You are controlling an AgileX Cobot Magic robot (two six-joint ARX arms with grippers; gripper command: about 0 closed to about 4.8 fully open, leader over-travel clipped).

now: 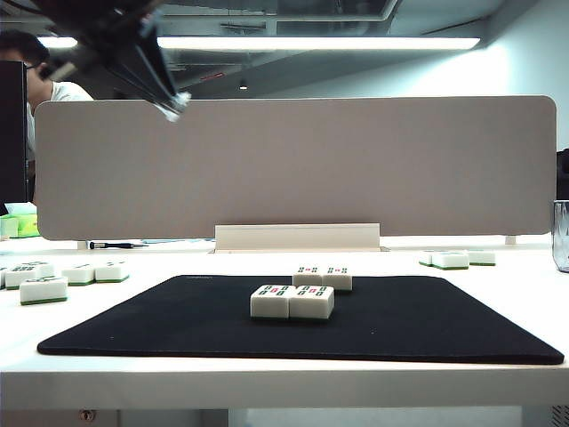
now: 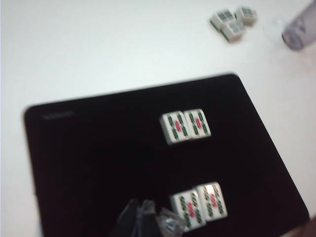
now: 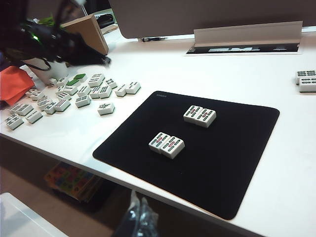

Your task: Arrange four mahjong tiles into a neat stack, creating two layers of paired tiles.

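Observation:
Four mahjong tiles lie face up on the black mat point(image 1: 178, 320) as two side-by-side pairs. The near pair point(image 1: 292, 301) point(image 2: 200, 205) point(image 3: 166, 144) and the far pair point(image 1: 323, 277) point(image 2: 186, 126) point(image 3: 200, 115) sit a little apart. My left gripper point(image 1: 172, 103) point(image 2: 142, 216) is blurred, shut and empty, high above the mat's left part, near the close pair in its wrist view. My right gripper point(image 3: 138, 213) hangs shut and empty off the table's front edge, short of the mat point(image 3: 222, 163).
Several loose tiles lie off the mat on the left point(image 1: 44, 286) point(image 3: 74, 96) and a few at the far right point(image 1: 458, 259) point(image 2: 232, 22). A clear cup point(image 1: 561, 236) point(image 2: 298, 32) stands at the right edge. A grey-brown partition point(image 1: 293, 165) closes the back.

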